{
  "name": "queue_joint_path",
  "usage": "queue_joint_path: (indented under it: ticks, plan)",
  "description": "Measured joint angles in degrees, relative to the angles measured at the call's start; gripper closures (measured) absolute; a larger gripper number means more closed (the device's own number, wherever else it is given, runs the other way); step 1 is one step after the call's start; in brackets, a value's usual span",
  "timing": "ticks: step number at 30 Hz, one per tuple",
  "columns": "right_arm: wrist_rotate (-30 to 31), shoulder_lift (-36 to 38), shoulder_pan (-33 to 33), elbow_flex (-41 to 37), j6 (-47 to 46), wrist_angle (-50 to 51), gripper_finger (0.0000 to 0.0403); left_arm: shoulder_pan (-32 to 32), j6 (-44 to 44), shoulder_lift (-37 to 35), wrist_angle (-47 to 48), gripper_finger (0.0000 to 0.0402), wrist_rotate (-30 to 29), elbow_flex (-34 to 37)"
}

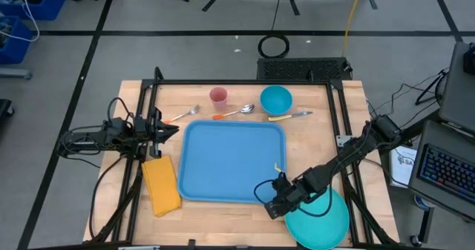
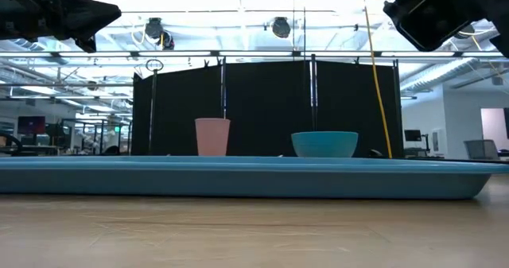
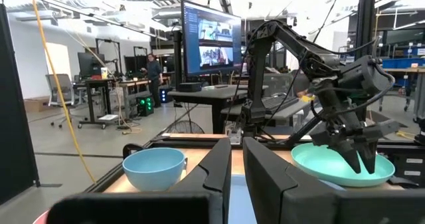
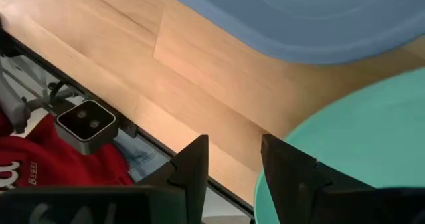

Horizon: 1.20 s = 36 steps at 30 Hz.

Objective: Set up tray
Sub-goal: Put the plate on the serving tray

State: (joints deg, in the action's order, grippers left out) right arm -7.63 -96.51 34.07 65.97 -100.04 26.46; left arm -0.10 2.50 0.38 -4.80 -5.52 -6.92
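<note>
The blue tray [image 1: 230,161] lies flat in the middle of the table and shows as a long low band in the low view [image 2: 238,176]. A round teal plate [image 1: 320,220] rests on the table at the near right corner, beside the tray. My right gripper [image 1: 276,199] [image 4: 232,167] is open and points down over the plate's rim [image 4: 265,184] on the tray side. One finger is over the plate and the other over bare wood; no touch shows. My left gripper [image 1: 169,130] [image 3: 236,174] waits shut and empty above the tray's far left corner.
A yellow napkin [image 1: 162,185] lies left of the tray. Beyond the tray's far edge stand a pink cup [image 1: 218,96] and a blue bowl [image 1: 275,99], with a fork [image 1: 182,115], a spoon [image 1: 234,113] and a knife [image 1: 289,116]. A black frame rims the table.
</note>
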Motion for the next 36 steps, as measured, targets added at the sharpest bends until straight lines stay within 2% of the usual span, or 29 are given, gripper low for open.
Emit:
queue_joint_path:
  ticks: [14, 29, 36]
  plan:
    - [-1.5, 0.0, 0.5, 0.0, -2.7, 2.6, 0.0270, 0.0, 0.0, 0.0, 0.3, 0.0355, 0.0, 0.0]
    - [1.8, -0.4, 0.9, 0.0, -2.5, 3.8, 0.0270, 0.0, 0.0, 0.0, 0.5, 0.0355, 0.0, 0.0]
    - [-1.5, -4.5, 1.2, 0.0, -2.2, 0.5, 0.0270, 0.0, 0.0, 0.0, 0.8, 0.0355, 0.0, 0.0]
